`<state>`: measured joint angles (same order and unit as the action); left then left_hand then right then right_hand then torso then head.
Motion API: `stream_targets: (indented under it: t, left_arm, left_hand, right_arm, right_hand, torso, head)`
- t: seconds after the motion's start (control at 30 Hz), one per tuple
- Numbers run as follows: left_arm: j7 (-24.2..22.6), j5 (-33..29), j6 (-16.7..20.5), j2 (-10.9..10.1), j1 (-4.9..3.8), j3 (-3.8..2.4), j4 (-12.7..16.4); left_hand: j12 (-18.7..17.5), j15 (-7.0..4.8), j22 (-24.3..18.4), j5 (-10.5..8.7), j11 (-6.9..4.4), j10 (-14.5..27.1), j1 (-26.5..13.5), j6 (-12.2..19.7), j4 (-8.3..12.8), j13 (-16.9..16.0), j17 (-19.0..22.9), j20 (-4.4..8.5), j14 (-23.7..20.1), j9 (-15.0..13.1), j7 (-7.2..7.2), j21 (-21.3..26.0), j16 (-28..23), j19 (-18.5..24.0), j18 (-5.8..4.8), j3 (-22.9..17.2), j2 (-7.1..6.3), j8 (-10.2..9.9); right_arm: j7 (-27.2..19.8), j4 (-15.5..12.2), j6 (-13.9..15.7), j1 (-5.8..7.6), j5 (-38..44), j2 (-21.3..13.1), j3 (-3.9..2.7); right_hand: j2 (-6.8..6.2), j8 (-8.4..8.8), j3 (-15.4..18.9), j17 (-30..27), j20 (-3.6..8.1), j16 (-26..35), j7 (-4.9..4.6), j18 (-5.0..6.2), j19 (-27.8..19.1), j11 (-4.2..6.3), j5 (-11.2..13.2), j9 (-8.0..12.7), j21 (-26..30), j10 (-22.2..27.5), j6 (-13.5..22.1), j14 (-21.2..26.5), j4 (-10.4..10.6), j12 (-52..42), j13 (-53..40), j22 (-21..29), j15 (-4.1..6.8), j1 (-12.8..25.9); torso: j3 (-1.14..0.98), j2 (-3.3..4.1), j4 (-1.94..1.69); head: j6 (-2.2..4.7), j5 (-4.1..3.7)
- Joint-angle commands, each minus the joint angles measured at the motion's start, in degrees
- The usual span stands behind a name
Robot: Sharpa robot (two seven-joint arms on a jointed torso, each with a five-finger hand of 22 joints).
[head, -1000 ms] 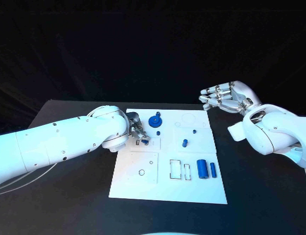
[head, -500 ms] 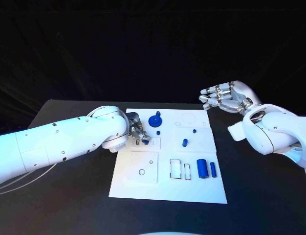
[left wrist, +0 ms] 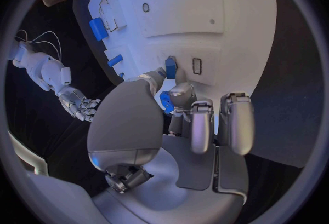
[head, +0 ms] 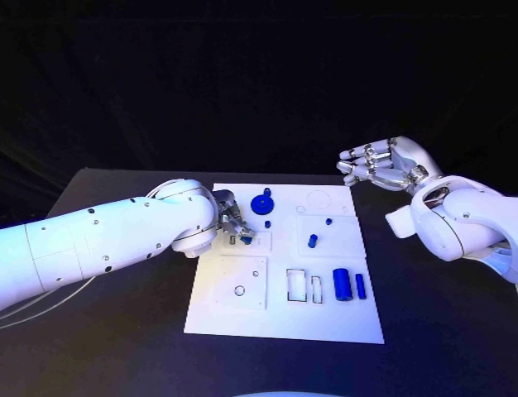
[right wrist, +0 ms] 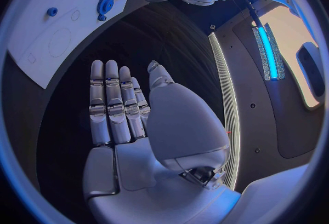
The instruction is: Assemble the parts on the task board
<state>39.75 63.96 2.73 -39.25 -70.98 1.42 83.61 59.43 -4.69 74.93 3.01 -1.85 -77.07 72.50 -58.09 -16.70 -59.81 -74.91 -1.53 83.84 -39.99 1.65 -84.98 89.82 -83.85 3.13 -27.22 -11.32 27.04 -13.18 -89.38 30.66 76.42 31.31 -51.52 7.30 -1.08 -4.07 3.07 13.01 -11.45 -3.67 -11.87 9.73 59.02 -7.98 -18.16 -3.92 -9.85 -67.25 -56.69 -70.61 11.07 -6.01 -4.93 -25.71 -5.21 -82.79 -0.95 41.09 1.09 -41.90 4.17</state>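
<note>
Nothing has visibly moved across the last second: both arms and every piece sit where they did. Largest first, the black bench [head: 116,331] carries the white task board [head: 285,318] in its middle. Beyond the board's far right corner the right hand [head: 378,163] hovers above the bench with its fingers straight and apart, holding nothing. At the board's left edge, about midway along it, the left hand [head: 233,223] pinches a small blue part [left wrist: 165,102] between thumb and a finger, just above a little rectangular slot [left wrist: 197,66] in the board. A blue gear [head: 261,203] stands on the far side just beside that hand, and two blue cylinders [head: 350,284] lie side by side nearer and to the right, with a small blue peg [head: 312,241] between. The step in hand looks like seating the pinched part. To do it well, the part's long side should probably be squared to the slot, lowered straight, and released only once it rests flush, so the neighbouring blue piece [left wrist: 170,63] is not knocked.
</note>
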Motion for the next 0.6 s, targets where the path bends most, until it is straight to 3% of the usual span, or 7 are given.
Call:
stream_targets:
  t: [0.03,0.6]
  left_arm:
    - [0.5,-0.1,-0.5,0.0,0.06,0.01,0.1]
    - [0.8,-0.2,-1.4,-0.2,0.06,0.01,0.1]
  left_hand:
    - [0.3,-0.41,6.4,0.06,-0.26,0.0,-0.7,-0.4,0.0,0.0,-15.1,0.21,6.2,-0.1,0.11,-0.2,0.2,-0.3,-0.96,0.6,-0.08,0.3]
    - [0.2,-0.35,6.5,0.04,-0.19,0.1,-2.6,-0.5,0.0,0.2,-15.1,0.2,6.2,0.0,0.18,-0.2,0.2,-0.3,-0.96,3.0,-0.53,0.3]
  right_arm:
    - [-0.6,0.0,-0.8,-0.05,0.2,0.1,-0.01]
    - [-0.6,0.2,-0.9,-0.12,0.1,0.2,-0.01]
  right_hand:
    - [-0.07,0.15,0.0,-0.1,-0.04,0.1,0.0,0.69,-0.2,-0.02,-0.3,0.0,0.2,0.3,0.5,0.5,-0.3,0.2,0.1,0.1,-0.06,0.4]
    - [-0.08,0.15,0.1,-0.1,-0.05,0.1,-0.02,0.69,-0.3,-0.04,-0.3,0.0,0.3,0.3,0.5,0.5,-0.3,0.2,0.1,0.1,-0.08,0.4]
  torso:
    - [0.03,-0.01,-0.01]
    - [0.03,-0.01,-0.02]
  head:
    - [-0.06,-0.02]
    - [-0.15,0.01]
